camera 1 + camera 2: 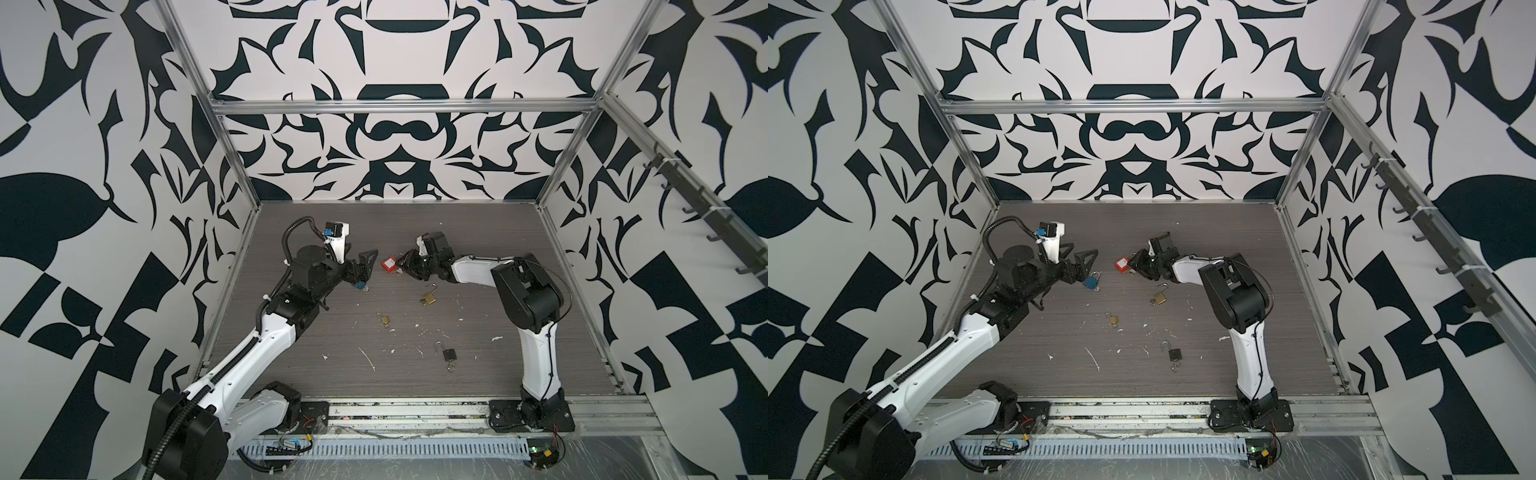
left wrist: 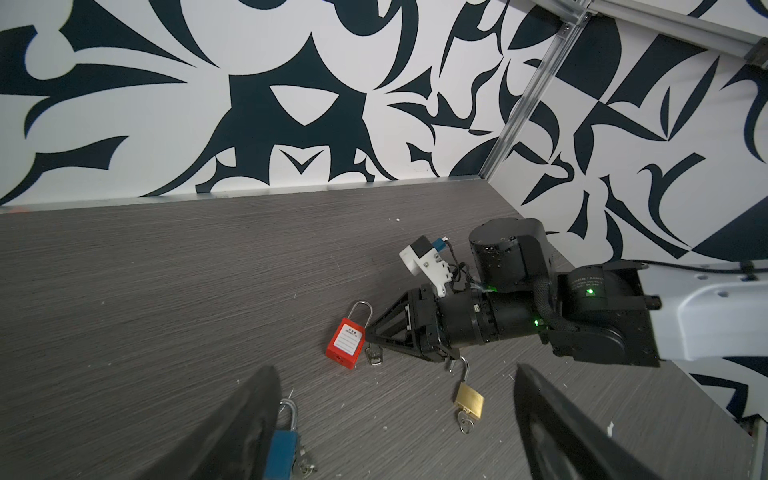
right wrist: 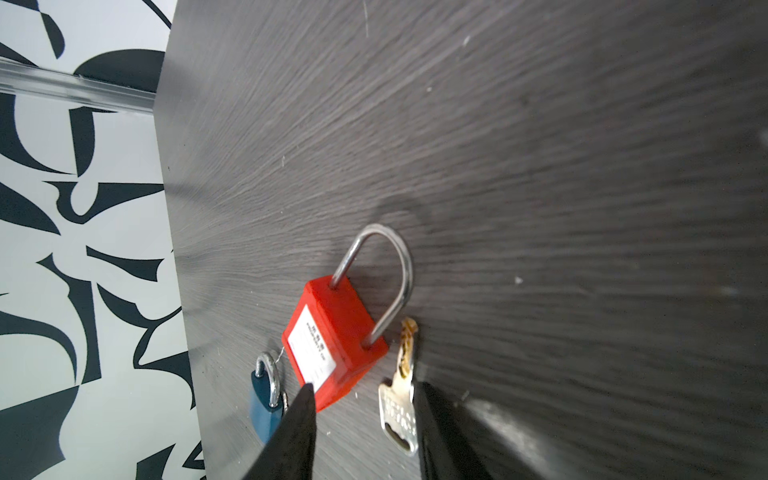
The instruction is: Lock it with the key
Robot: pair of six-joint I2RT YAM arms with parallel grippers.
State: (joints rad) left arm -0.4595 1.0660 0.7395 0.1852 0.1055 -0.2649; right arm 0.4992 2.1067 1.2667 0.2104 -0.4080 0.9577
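Red padlock (image 3: 336, 353): flat on the surface (image 3: 540, 166); both shackle legs in its body
Key (image 3: 399, 399): loose just beside it
Right fingers (image 3: 295, 436): partly apart, holding nothing; padlock corner and key between them
Left fingers (image 2: 241, 424): wide, empty
Advice: shift until only the key's head sits between; pinch its edges; leave the blade free
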